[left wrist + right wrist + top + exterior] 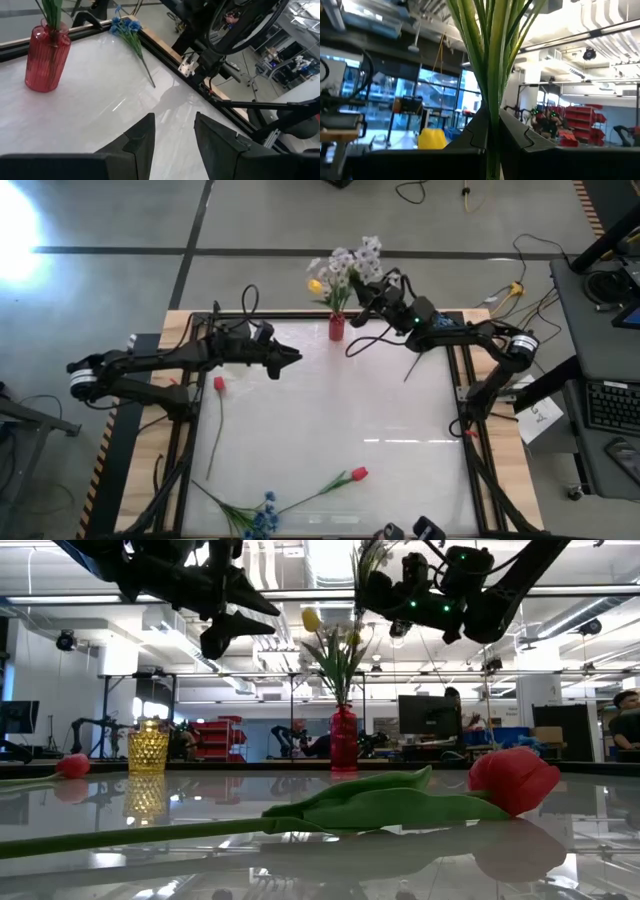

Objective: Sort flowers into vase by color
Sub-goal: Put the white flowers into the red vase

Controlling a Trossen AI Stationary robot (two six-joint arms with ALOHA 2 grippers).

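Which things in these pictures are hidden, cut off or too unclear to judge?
- Right gripper: right wrist view, green stems cover the gap; grip unclear.
- Blue flowers: high view, cut by the bottom edge.
- Red vase: left wrist view, bouquet cut off at the top.
- Yellow glass: only the low view shows it.

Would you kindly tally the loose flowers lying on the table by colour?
Red tulips: 2, one on the left side, one toward the near edge.
Blue clusters: 2, one at the near edge, one on the right side.
Total: 4.
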